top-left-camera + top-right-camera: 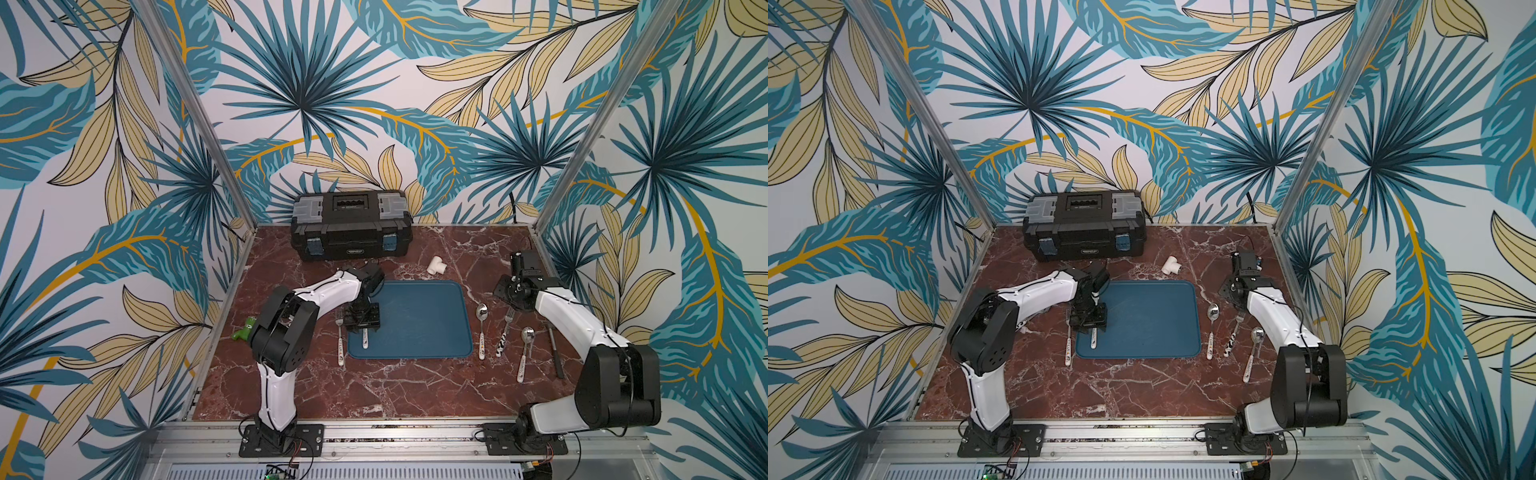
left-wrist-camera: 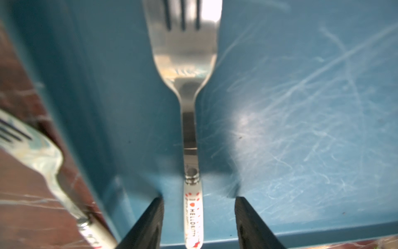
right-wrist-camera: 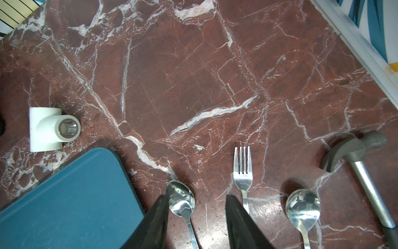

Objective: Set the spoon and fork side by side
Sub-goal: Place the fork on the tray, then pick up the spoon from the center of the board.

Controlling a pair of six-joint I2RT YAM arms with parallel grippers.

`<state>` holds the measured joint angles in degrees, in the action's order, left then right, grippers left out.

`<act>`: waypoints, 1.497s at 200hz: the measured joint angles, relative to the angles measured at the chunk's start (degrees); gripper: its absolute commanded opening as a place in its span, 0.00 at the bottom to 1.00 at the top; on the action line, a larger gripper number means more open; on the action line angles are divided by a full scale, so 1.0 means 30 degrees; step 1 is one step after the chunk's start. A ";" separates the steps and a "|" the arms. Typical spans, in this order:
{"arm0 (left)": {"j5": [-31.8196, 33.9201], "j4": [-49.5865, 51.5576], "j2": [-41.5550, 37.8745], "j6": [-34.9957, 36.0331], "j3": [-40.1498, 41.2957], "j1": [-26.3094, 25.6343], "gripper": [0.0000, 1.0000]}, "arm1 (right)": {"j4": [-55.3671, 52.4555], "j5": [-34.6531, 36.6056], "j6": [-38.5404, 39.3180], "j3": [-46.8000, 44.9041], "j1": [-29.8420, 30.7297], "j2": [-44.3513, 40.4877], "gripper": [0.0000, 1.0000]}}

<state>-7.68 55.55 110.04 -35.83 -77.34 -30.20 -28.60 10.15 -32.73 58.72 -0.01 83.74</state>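
- Blue tray (image 1: 419, 320) holds the fork (image 2: 187, 64); the left end effector (image 2: 198, 200) gapes astride its handle, gripping nothing.
- Likely next: the right end effector (image 3: 197, 197), parted and empty, brings the spoon (image 3: 182, 200) alongside.

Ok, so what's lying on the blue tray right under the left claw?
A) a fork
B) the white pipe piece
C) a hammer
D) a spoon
A: the left wrist view shows a fork, tines and all, lying on the blue tray between the open jaws of the left gripper.

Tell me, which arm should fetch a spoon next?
Right, probably: the right gripper hangs open by the spoon beside the blue tray; the left gripper is across it, open over the fork.
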 measured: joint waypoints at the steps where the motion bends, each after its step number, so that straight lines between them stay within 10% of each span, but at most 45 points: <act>1: 0.0015 -0.0007 -0.0022 -0.0007 0.0000 -0.0007 0.63 | -0.0007 0.0000 0.0000 0.0000 0.0000 -0.0007 0.50; 68: 0.1588 0.0714 -0.4626 0.0721 -0.4007 -0.0182 0.65 | -0.1260 0.1333 -0.0459 -0.0255 0.0000 -0.0087 0.50; 122: 0.2718 -0.1727 -0.9938 0.0634 -0.0656 -0.0284 0.67 | -0.5187 0.2557 -0.1056 -0.0481 0.0000 -0.0627 0.51; 186: 0.2426 -0.2907 -0.8371 0.1348 0.1297 0.0036 0.64 | -0.5887 -0.2106 0.0109 -0.1107 0.1239 0.0430 0.43; 299: 0.1749 -0.3002 -0.9034 0.1945 0.1821 0.0750 0.63 | -0.5246 -0.2557 0.0539 -0.2084 0.3220 0.3373 0.27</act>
<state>-2.44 46.54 82.94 -30.00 -71.88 -27.94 -44.34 2.48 -31.11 52.47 9.65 93.86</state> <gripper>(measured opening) 0.633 0.329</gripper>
